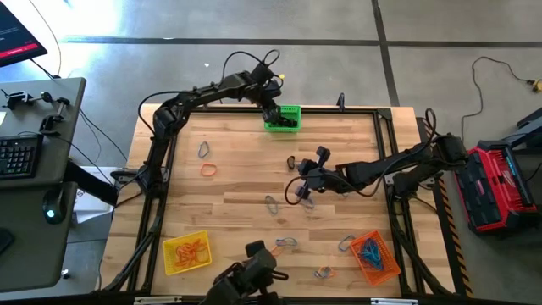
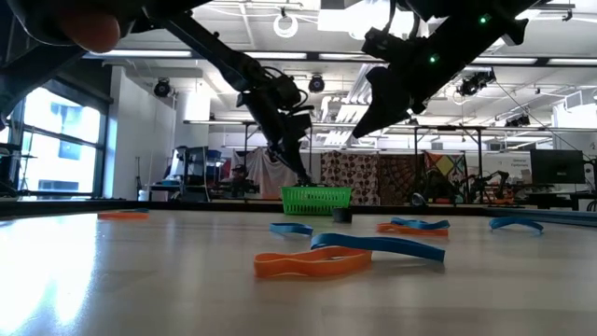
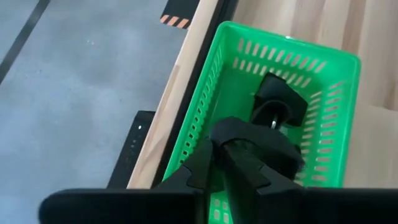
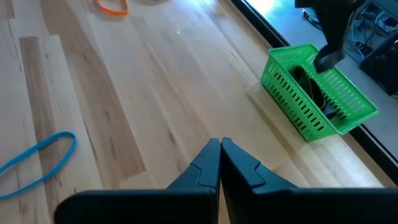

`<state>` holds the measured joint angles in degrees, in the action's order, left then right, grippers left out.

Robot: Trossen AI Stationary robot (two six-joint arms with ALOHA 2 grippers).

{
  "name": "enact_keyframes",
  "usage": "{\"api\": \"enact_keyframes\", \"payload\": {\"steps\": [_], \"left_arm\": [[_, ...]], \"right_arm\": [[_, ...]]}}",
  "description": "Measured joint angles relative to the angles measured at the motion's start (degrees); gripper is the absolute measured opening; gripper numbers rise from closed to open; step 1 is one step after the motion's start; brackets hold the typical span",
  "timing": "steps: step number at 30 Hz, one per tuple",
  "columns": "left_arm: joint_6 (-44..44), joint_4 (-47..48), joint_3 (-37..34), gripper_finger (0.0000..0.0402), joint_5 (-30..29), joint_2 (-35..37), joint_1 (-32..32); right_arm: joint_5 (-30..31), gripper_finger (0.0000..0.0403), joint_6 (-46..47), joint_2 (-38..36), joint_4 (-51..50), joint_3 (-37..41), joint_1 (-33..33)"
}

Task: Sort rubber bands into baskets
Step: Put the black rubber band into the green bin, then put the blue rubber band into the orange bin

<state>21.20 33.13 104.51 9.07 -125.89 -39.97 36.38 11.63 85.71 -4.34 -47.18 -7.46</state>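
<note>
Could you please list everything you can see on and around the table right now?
green basket: one, far edge of table, black bands inside
yellow basket: one, near left corner, orange bands inside
orange basket: one, near right corner, blue bands inside
loose rubber bands: several, orange and blue-grey, scattered on table
keyboard: one, black, desk at left
red case: one, floor at right
left pincer: over green basket
right pincer: shut, above table middle

orange band [image 2: 312,264] and blue band [image 2: 378,245] lie before green basket [image 2: 317,199].
</note>
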Motion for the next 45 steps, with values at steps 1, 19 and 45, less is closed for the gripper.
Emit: {"api": "enact_keyframes", "payload": {"steps": [1, 19, 45], "left_arm": [[0.2, 0.1, 0.0, 0.0033, -0.2, 0.0, 0.0], [1.5, -1.0, -0.5, 0.0084, 3.1, 0.2, 1.0], [-4.1, -15.8, -0.6, 0.0, 9.6, 1.5, 6.3]], "right_arm": [[0.0, 0.0, 0.0, 0.0, 0.3, 0.0, 0.0], [-3.6, 0.0, -0.1, 0.0, 1.7, 0.0, 2.6], [-22.7, 0.0125, 28.9, -3.7, -38.8, 0.4, 3.6]]}}
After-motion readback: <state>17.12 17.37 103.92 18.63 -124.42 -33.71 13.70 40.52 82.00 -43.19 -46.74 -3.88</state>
